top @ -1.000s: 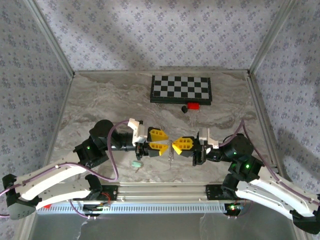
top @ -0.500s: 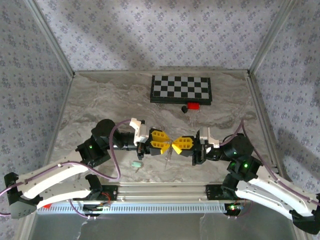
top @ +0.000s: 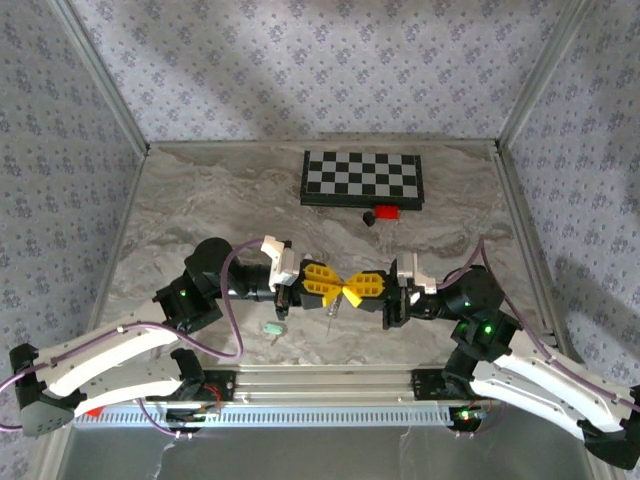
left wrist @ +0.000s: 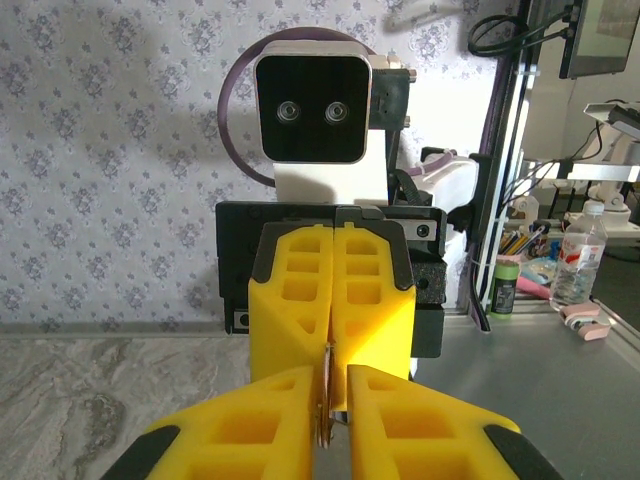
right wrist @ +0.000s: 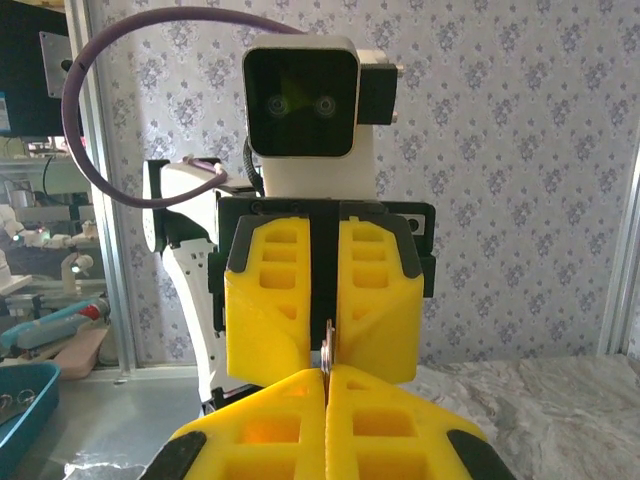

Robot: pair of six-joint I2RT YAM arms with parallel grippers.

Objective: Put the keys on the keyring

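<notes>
The 2 grippers meet tip to tip above the near middle of the marbled table (top: pixel 200 210). The left gripper (top: pixel 336 287) reaches in from the left and the right gripper (top: pixel 350 291) from the right, and their yellow fingers touch or nearly touch at the tips.

In the left wrist view, the left gripper's fingers (left wrist: pixel 270 420) are drawn almost together, with a thin strip of metal in the narrow slit between them. It is probably part of the chain (left wrist: pixel 324 405), though it is too thin to be sure. The right gripper faces that camera with its fingers pressed together.

In the right wrist view, the right gripper's 2 fingers (right wrist: pixel 385 425) are pressed together at the bottom of the frame. A thin sliver of metal stands up from their seam between the slightly parted fingers of the left gripper opposite. Only the right claw pinches the thin piece of metal; the left claw is still closing around it.

In the overhead view, a fine strand hangs just below the meeting point.

The key (top: pixel 272 328), with its pale green head, lies flat on the table. It is to the left of the fingers, just beside the left arm's wrist, and apart from the chain.

At the far side of the table a checkerboard (top: pixel 362 178) lies flat. A red block (top: pixel 388 211) and a black block (top: pixel 368 217) sit just in front of it.
</notes>
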